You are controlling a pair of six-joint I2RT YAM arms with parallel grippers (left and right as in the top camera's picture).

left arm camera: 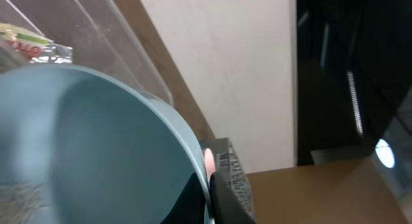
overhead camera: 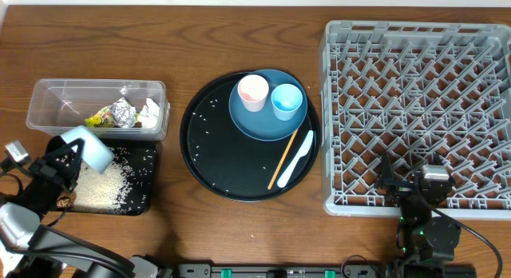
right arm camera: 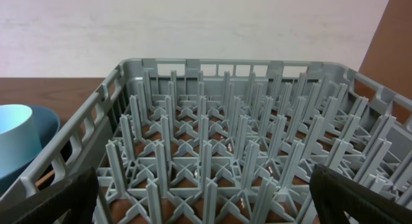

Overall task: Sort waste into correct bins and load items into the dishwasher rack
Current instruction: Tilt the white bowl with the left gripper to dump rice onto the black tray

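Observation:
My left gripper is shut on the rim of the light blue bowl, which is tilted over the shallow black bin. A pile of rice lies in that bin. In the left wrist view the bowl fills the lower left of the frame, with its rim pinched between my fingers. The clear bin holds the foil ball, the yellow-green wrapper and white paper. My right gripper stands open over the near edge of the dishwasher rack, with nothing between its fingers.
A round black tray with scattered rice grains carries the dark blue plate. On the plate stand the pink cup and the light blue cup. The chopstick and white spoon lie at the tray's right side.

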